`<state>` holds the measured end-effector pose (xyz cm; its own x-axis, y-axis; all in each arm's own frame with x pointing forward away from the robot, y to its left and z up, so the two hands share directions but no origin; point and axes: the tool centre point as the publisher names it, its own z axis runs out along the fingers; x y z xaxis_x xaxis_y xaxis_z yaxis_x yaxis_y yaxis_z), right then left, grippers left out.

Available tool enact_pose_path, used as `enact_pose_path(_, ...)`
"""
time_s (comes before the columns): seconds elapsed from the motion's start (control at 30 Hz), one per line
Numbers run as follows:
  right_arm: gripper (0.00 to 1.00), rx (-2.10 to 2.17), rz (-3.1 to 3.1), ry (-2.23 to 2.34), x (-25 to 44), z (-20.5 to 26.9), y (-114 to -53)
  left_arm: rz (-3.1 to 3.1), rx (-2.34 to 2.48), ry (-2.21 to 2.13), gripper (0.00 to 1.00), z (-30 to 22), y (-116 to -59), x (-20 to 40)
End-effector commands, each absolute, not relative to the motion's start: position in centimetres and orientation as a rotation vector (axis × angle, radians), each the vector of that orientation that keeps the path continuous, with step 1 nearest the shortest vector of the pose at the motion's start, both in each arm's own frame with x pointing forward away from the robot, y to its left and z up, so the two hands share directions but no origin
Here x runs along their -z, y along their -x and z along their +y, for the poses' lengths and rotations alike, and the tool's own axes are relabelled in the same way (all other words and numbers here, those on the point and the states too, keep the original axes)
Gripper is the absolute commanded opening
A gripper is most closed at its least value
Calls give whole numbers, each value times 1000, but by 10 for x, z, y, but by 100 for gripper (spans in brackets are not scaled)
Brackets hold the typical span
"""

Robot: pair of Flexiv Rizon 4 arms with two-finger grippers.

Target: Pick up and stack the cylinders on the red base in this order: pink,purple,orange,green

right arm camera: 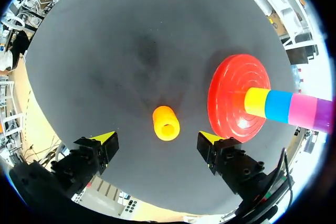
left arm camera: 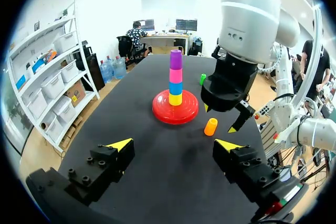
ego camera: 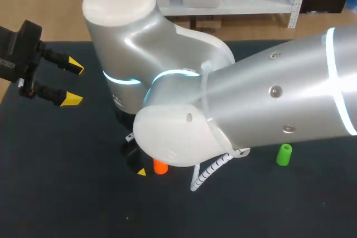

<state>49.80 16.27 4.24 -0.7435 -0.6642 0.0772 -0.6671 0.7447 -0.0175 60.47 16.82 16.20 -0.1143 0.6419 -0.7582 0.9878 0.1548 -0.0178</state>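
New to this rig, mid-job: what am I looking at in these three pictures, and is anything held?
Two robot arms stand at a black table. The head view looks down from above; the silver right arm fills it. Each round view looks out along one arm's claw. The left claw is open and empty. The right claw is open over the orange cylinder, not gripping it. The red base carries a stack: yellow, blue, pink, purple. The green cylinder sits apart. Nothing is held.

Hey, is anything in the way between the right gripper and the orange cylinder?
Nothing visible. The orange cylinder stands alone on the table, directly under the right gripper, its fingers open; the red base sits off to one side.
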Motion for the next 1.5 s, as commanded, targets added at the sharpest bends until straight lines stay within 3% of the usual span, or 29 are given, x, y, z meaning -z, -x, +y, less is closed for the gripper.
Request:
enact_pose_path(0.03, 100, -50, -2886, -1079, -39, 161, -498, 1823, 732, -1550, 100, 169, -605, -161)
enact_pose_path(0.4, 98, -22, -2908, -1030, -33, 160, -502, 1823, 732, -1550, 100, 169, -605, -161)
enact_pose_path(0.53, 89, -21, -2915, -1021, -32, 161, -505, 1823, 732, -1550, 100, 169, -605, -161)
enact_pose_path(0.63, 67, -20, -2919, -1019, -32, 161, -507, 1823, 732, -1550, 100, 169, -605, -161)
enact_pose_path(0.67, 52, -20, -2920, -1017, -31, 161, -507, 1823, 732, -1550, 100, 169, -605, -161)
enact_pose_path(0.7, 49, -21, -2921, -1014, -30, 161, -508, 1823, 732, -1550, 100, 169, -605, -161)
enact_pose_path(1.2, 39, -25, -2920, -1006, -25, 163, -511, 1823, 732, -1550, 100, 169, -605, -161)
enact_pose_path(1.3, 33, -28, -2921, -1006, -24, 163, -511, 1823, 732, -1550, 100, 169, -605, -161)
enact_pose_path(1.37, 4, -39, -2924, -996, -24, 163, -512, 1823, 732, -1550, 100, 169, -605, -161)
enact_pose_path(1.5, 0, -64, -2936, -973, -30, 159, -514, 1823, 732, -1550, 100, 169, -605, -161)
